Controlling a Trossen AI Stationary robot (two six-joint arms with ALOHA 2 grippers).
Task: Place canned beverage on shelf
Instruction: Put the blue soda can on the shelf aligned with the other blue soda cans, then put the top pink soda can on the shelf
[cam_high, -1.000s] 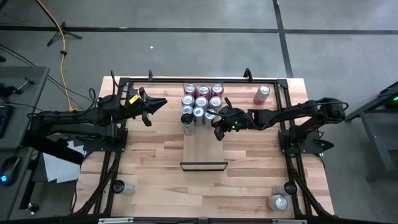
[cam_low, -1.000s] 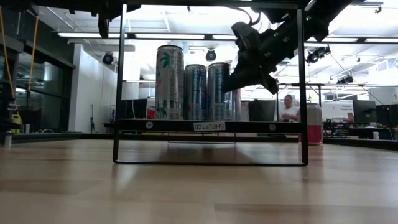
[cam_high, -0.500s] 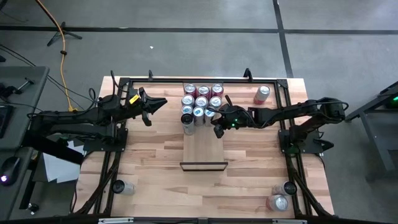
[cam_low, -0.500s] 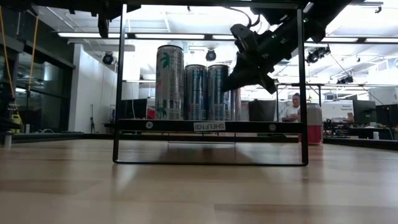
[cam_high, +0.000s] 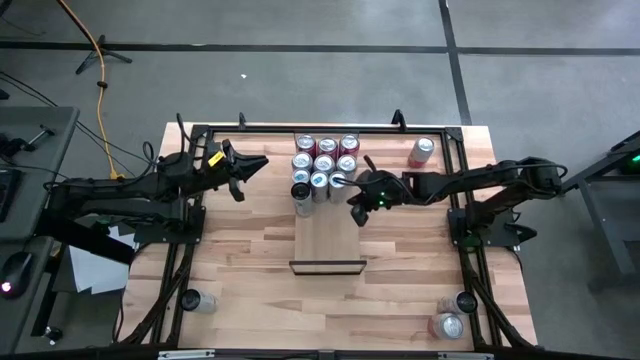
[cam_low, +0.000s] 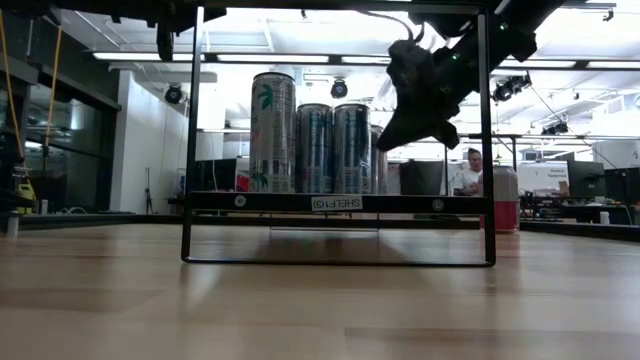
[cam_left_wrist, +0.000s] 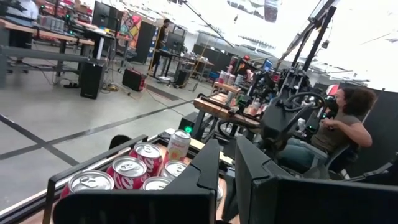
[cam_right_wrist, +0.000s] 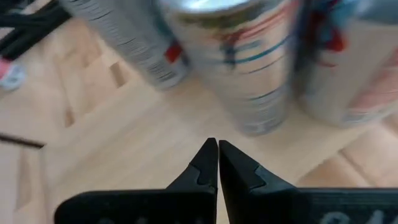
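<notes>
arms: two, dark, jointed, slim black links
right gripper (cam_high: 357, 207): black, small green light
left gripper (cam_high: 250, 166): black, yellow tag behind
fingers (cam_right_wrist: 205, 163): dark, tapered

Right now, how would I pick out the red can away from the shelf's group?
On the shelf, the light panel mid-table, cans cluster at the far end. Right of that cluster, near the table's far corner, the red can stands alone, off the shelf.
</notes>
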